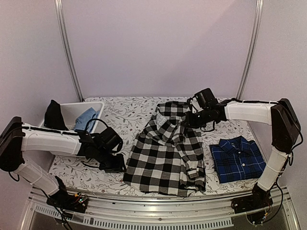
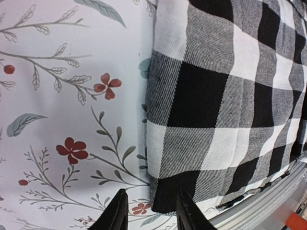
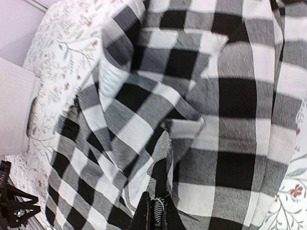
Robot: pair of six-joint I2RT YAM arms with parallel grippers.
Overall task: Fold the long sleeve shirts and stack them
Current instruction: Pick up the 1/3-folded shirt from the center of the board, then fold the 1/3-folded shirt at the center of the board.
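Right jaws pinch checked shirt [image 3: 235, 105] — left jaws parted.

- The top camera sits high behind the arms and looks down and forward over the whole table [image 1: 124, 112], with the arm bases along the bottom edge of its frame.
- The left wrist camera looks nearly straight down from close by, with the left gripper [image 2: 152, 191] at its bottom edge.
- The right wrist camera hangs close above the cloth, with the right gripper [image 3: 156, 206] at bottom centre.
- All three views share the check shirt [image 1: 165, 148]; only the top view shows it whole.
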